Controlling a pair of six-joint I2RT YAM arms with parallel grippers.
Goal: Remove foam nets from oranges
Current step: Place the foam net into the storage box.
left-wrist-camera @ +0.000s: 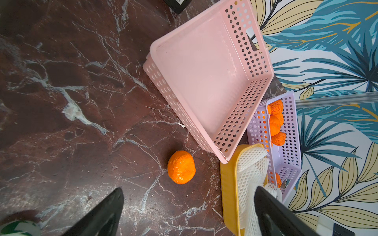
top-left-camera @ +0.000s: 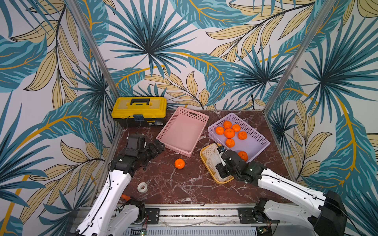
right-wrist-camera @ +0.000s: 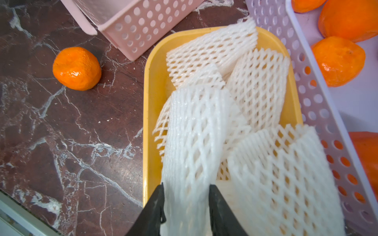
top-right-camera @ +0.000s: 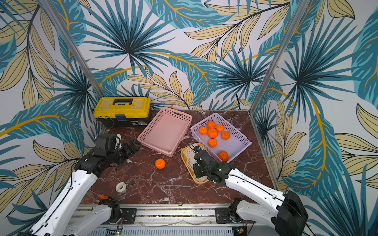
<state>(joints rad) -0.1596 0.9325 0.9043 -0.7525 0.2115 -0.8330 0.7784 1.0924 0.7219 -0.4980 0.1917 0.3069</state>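
oranges (top-left-camera: pixel 229 133): bright orange | foam nets (right-wrist-camera: pixel 257 87): white, diamond mesh | tray (right-wrist-camera: pixel 155 81): yellow | table (top-left-camera: pixel 184 183): maroon marble, white veins

The near and middle desk (top-left-camera: pixel 184 190) is bare marble between the two arms, broken only by a lone orange (top-left-camera: pixel 179 163) and a tape roll (top-left-camera: pixel 142 187), which lie well apart. The far side is crowded. A toolbox (top-left-camera: pixel 139 111) fills the left corner, a pink basket (top-left-camera: pixel 194 115) sits near it, and a purple basket (top-left-camera: pixel 253 130) is to the right. The yellow tray (right-wrist-camera: pixel 155 81) sits just beside both baskets, heaped with foam nets (right-wrist-camera: pixel 255 81). The right gripper (right-wrist-camera: pixel 187 186) hangs low over the tray, leaving only narrow gaps there.
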